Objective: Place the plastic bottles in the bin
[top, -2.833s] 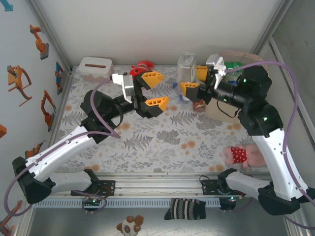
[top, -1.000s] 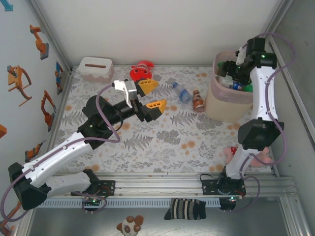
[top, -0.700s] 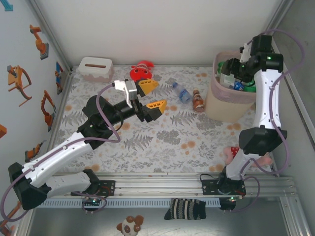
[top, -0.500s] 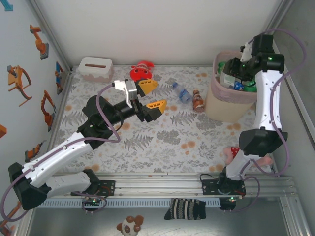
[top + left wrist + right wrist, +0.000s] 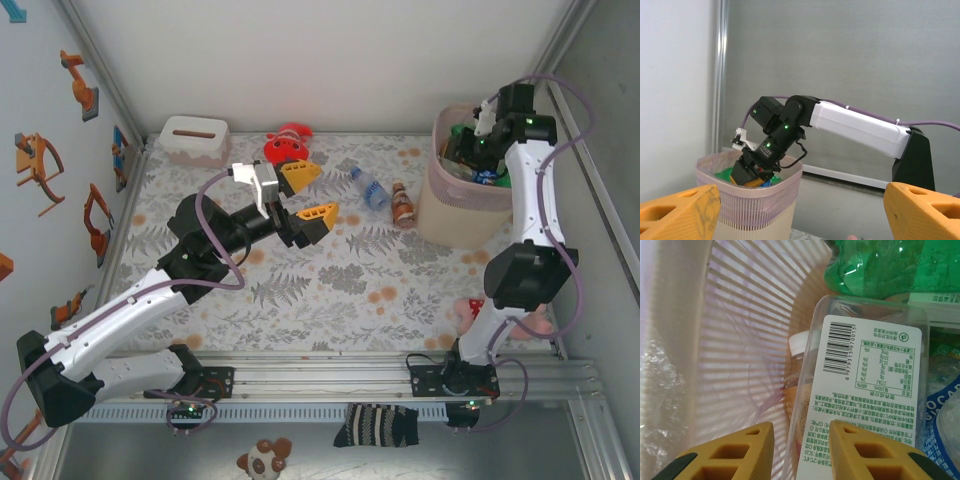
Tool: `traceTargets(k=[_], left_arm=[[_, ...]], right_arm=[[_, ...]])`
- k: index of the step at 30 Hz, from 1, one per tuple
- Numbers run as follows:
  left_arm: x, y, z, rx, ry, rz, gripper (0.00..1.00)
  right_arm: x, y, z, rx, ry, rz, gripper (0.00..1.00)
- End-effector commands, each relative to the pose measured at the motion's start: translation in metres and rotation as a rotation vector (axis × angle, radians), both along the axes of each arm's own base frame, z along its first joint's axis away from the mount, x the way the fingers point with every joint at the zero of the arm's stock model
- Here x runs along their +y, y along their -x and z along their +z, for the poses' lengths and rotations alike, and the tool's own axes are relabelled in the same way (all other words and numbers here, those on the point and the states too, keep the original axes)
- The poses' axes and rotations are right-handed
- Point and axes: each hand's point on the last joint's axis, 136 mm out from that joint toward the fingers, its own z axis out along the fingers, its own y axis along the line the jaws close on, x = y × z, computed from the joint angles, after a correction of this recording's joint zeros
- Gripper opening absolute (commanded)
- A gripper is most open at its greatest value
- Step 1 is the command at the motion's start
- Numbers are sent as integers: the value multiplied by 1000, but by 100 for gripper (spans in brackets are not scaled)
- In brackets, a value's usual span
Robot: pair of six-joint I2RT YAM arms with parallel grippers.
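Two plastic bottles lie on the mat left of the bin (image 5: 450, 215): a clear one with a blue label (image 5: 367, 188) and a small brown one (image 5: 402, 205). My left gripper (image 5: 325, 190) hovers open above the mat, short of them, and faces the bin (image 5: 755, 200). My right gripper (image 5: 462, 150) reaches down into the bin's mouth. Its fingers (image 5: 801, 427) are drawn in, partly shut, with nothing between them. Just below them lies a clear bottle with a white label (image 5: 865, 385), beside a green bottle (image 5: 880, 270) and others.
A white tissue box (image 5: 193, 138) and a red plush toy (image 5: 285, 147) sit at the back of the mat. A pink plush in red shorts (image 5: 485, 312) lies by the right arm's base. Walls close in on both sides.
The right arm swung from the mat to the bin with a clear bottle. In the last second its jaws closed partway and dipped a little at the bin's mouth. The left arm stayed still.
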Motion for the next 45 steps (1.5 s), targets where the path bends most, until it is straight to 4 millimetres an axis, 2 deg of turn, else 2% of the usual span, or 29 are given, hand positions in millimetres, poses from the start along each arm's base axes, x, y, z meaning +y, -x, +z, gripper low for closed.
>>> traceTargets(k=[1, 5, 10, 14, 19, 23, 29, 33, 35, 38, 45], left_arm=[[8, -3, 5, 9, 6, 35, 84], [8, -12, -11, 50, -33, 83, 84], [11, -19, -27, 89, -63, 124, 84], [14, -26, -40, 126, -101, 164, 84], [19, -41, -65, 196, -163, 242, 84], [23, -50, -83, 253, -197, 287, 84], [31, -55, -99, 304, -206, 328, 84], [34, -56, -105, 317, -208, 338, 84], [36, -56, -105, 321, -207, 344, 84], [39, -56, -107, 326, -208, 352, 84], [45, -59, -112, 340, -210, 375, 84]], right_arm=[[1, 10, 27, -58, 28, -8, 34], [3, 18, 59, -139, 36, -18, 34], [20, 26, 85, -204, 36, 12, 34], [45, 30, 91, -229, 50, 72, 34], [86, 28, 87, -255, 122, 178, 34], [115, 21, 71, -259, 231, 253, 35], [136, 1, 38, -254, 473, 293, 37], [163, -13, 6, -245, 589, 375, 39], [170, -21, -10, -232, 630, 388, 40], [177, -33, -36, -205, 685, 407, 44], [188, -58, -86, -157, 751, 446, 63]])
